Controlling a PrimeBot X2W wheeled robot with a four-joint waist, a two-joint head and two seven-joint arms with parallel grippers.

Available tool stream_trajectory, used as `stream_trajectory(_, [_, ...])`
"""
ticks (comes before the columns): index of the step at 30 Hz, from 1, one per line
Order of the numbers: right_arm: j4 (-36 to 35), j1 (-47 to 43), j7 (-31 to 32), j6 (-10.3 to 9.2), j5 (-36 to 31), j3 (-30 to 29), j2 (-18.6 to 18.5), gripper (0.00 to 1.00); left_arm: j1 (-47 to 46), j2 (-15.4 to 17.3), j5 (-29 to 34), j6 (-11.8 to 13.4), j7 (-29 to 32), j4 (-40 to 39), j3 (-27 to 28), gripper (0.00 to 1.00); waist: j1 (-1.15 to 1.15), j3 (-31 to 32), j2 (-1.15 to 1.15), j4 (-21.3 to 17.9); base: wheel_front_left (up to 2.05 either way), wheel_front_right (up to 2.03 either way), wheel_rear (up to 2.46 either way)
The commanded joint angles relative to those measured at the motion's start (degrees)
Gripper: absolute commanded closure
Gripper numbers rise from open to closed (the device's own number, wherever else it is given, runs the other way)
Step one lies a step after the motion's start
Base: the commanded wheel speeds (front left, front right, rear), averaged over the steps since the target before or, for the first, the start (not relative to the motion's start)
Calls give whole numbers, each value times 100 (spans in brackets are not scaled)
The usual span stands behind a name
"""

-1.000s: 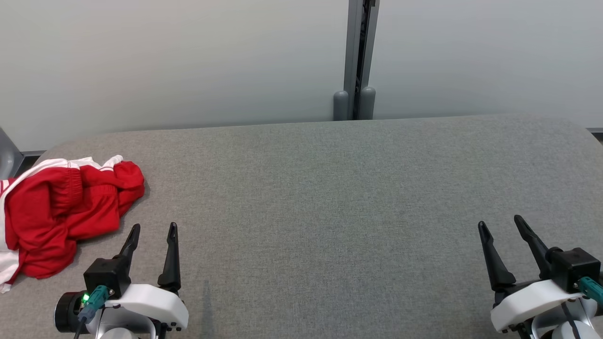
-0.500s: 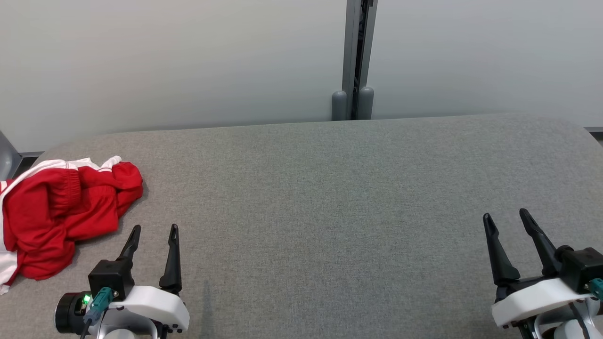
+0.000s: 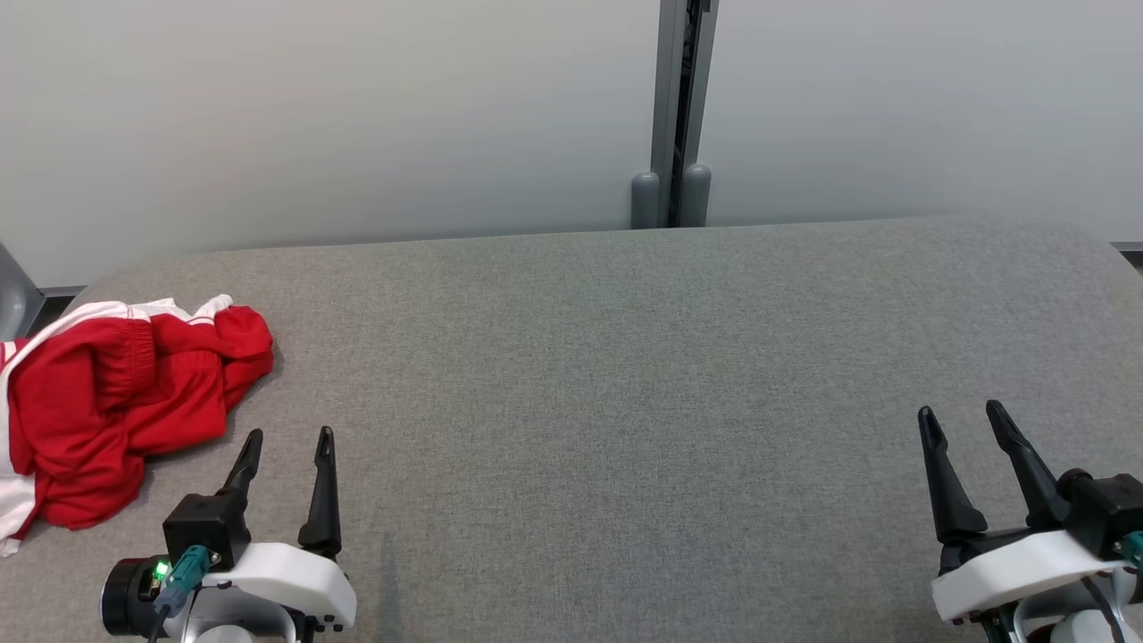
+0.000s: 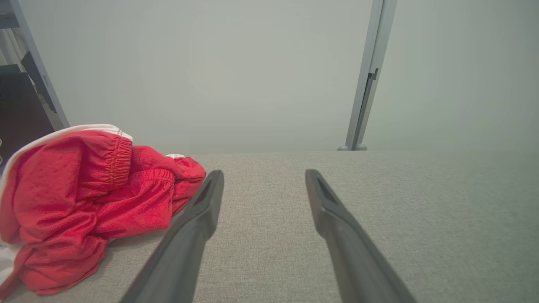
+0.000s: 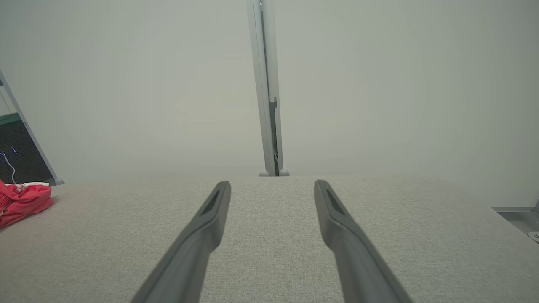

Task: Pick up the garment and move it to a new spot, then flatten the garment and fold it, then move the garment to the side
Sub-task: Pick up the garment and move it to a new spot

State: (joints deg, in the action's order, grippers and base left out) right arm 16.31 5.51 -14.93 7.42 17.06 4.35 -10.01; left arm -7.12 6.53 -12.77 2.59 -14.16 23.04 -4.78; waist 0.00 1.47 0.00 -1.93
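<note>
The crumpled garment (image 3: 125, 406) is lying just beyond and left of the left gripper (image 3: 289, 434), well apart from the right gripper (image 3: 961, 410), both sets of jaws gaping empty.

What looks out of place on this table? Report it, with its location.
The crumpled red fabric garment with white trim lies heaped and creased at the left end of the grey cloth-covered table, not spread flat. Nothing is spilled or damaged, and nothing else stands out.

The red garment (image 3: 116, 393) is soft, faintly shiny cloth; the table (image 3: 625, 357) wears matt grey woven fabric; my fingers (image 3: 323, 482) look matt black plastic.
</note>
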Motion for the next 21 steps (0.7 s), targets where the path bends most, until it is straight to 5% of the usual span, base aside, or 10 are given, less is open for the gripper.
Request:
stream_trajectory(1, [26,-39,-40,13,-13,1,-45,0,51,47,-52,25,-8,22,-9,0,0,3,0,0,0,0,0])
stream_trajectory(13, [16,-108,-40,13,-100,-73,-76,0,32,106,0,110,12,27,-87,0,0,-7,0,59,0,0,0])
stream_trajectory(21, [-77,-122,-35,13,-205,-111,-35,0,-36,145,-19,160,23,28,-111,0,0,-32,0,549,0,0,0])
